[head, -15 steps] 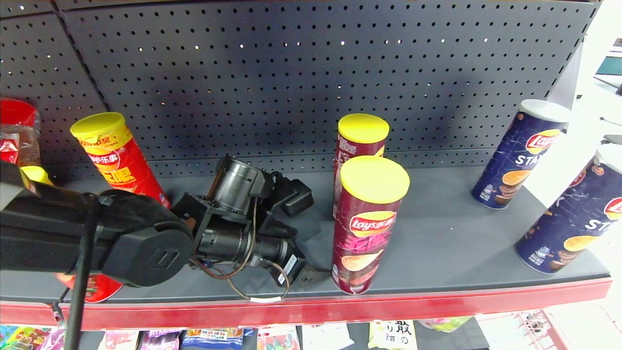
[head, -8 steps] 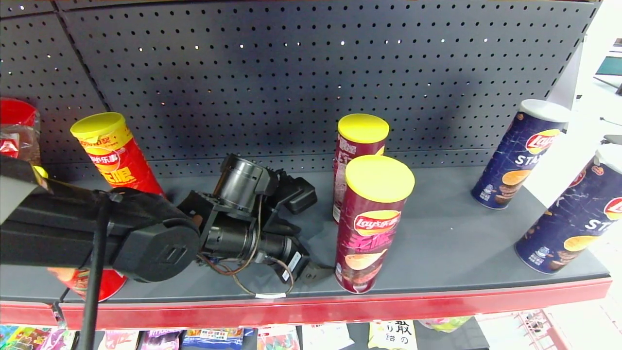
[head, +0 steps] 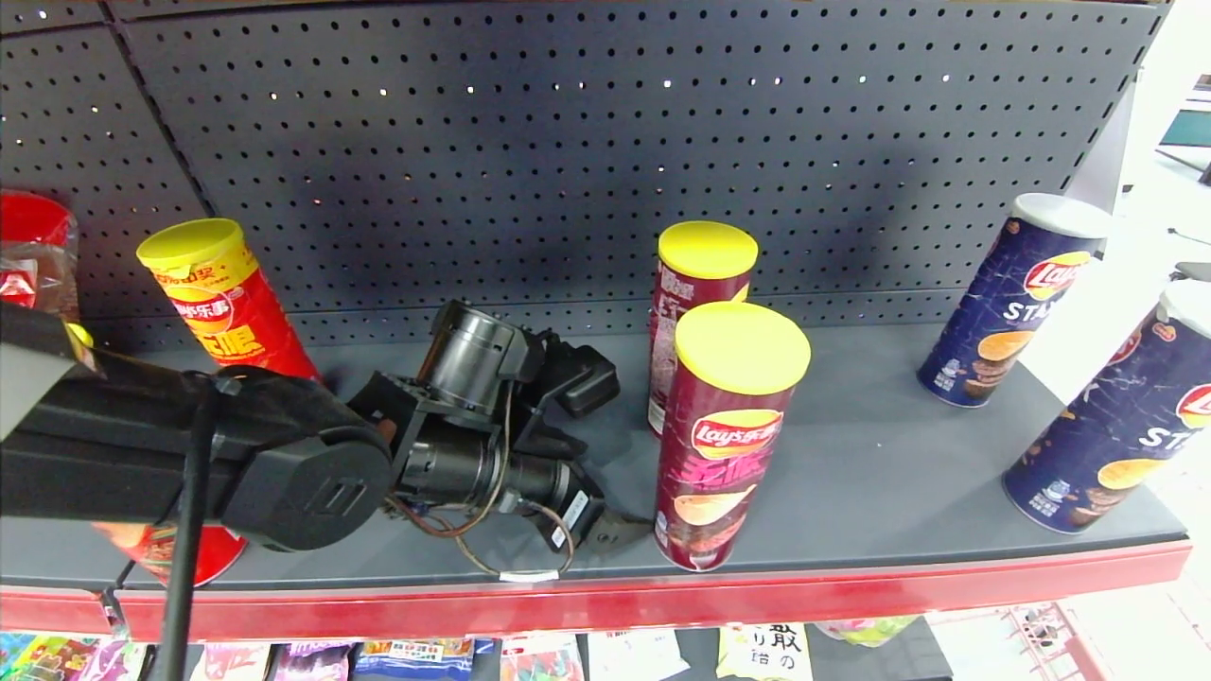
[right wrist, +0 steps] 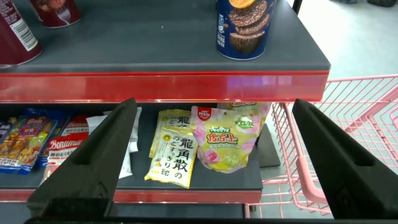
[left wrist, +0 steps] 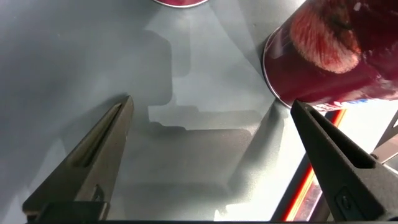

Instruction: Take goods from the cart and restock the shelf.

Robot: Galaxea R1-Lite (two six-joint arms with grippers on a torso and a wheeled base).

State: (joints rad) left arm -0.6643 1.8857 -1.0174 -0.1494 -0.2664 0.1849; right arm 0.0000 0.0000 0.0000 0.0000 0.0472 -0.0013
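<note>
**A:** What just changed with my left arm?

**B:** Your left gripper [left wrist: 211,102] has slid a little along the shelf [head: 899,473], the way its fingers [left wrist: 106,143] point. The front red can [head: 724,445] has gone the same way with it. Its yellow lid [head: 743,347] sits a bit farther over than a second ago.

**A:** Am I holding the can?

**B:** No. Your fingers are spread wide, with only bare shelf between them. The can stands straight up just past the tip of one finger, outside the gap. I can't tell if that tip touches it.

**A:** So is this can done?

**B:** I think so. It stands on the shelf, right in front of the back red can [head: 705,274]. It looks like you gave it a small push into line.

**A:** And my other arm?

**B:** Your right gripper [right wrist: 214,102] is spread wide too, and it holds nothing. It points at the shelf from in front, with the pink cart [right wrist: 367,124] off past one finger. I think you can pull your left arm back now. Then you can fetch the next thing from the cart.
</note>
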